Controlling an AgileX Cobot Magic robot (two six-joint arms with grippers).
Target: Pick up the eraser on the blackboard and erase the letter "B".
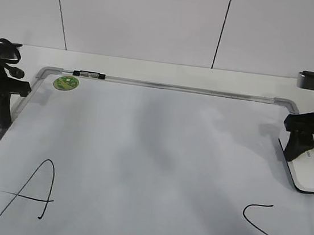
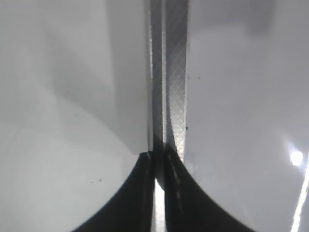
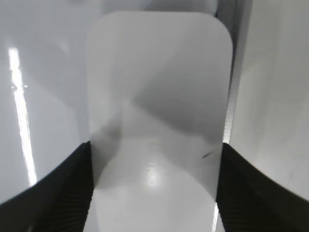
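The blackboard (image 1: 159, 146) lies flat and fills the table. It carries a black "A" (image 1: 33, 194) at the front left and a "C" (image 1: 259, 219) at the front right. No letter "B" shows between them; that stretch is bare white. The eraser (image 1: 313, 171) lies at the board's right edge. My right gripper (image 1: 301, 148) stands over it. In the right wrist view the eraser (image 3: 157, 92) sits between my right gripper's (image 3: 155, 144) fingers, which lie against both long sides. My left gripper (image 1: 20, 86) is shut and empty (image 2: 158, 154) over the board's left frame (image 2: 169, 72).
A round green sticker (image 1: 66, 83) sits at the board's back left corner. A small black piece (image 1: 89, 75) lies on the back frame beside it. Behind the board is a white wall.
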